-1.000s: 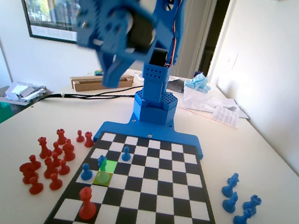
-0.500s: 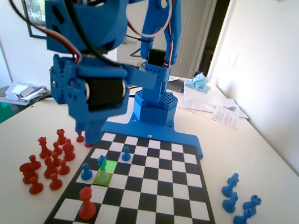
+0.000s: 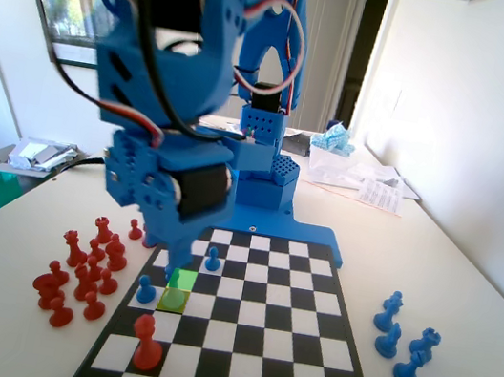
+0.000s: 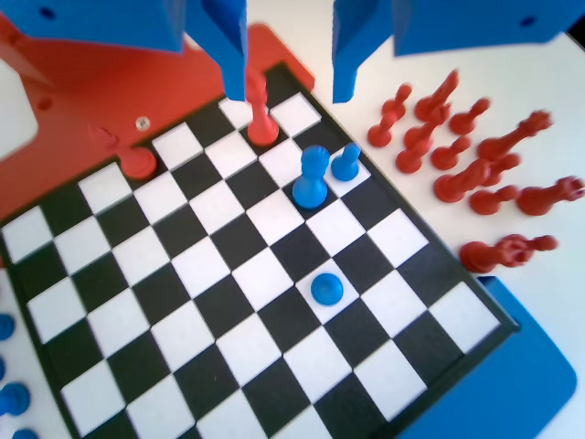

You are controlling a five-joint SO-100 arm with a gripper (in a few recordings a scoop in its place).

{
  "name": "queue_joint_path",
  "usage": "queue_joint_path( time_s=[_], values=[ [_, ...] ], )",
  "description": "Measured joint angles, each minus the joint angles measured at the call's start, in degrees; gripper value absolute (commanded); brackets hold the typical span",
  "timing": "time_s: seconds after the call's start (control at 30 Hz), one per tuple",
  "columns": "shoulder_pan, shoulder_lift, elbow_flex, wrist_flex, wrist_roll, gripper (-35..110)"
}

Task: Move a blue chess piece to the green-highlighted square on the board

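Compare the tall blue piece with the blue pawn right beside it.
In the wrist view, the blue chess piece is clearly taller and the blue pawn is shorter. The pawn stands nearer the board edge by the red pieces, and the chess piece stands further in. Both are blue, upright and knob-topped, below the open gripper.

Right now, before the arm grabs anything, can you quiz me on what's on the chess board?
1. True or false: the gripper is shut.
2. In the wrist view, how many blue pieces stand on the board?
3. In the fixed view, the spare red pieces lie on which side of the board? A: left. B: right.

Key: 1. False, its jaws are apart and hold nothing. 2. Three. 3. A.
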Motion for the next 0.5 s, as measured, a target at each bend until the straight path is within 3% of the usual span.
queue_joint_path(
  time_s=[0.5],
  values=[
    [1.41,-0.26,7.91,-7.29,-2.72,16]
  ],
)
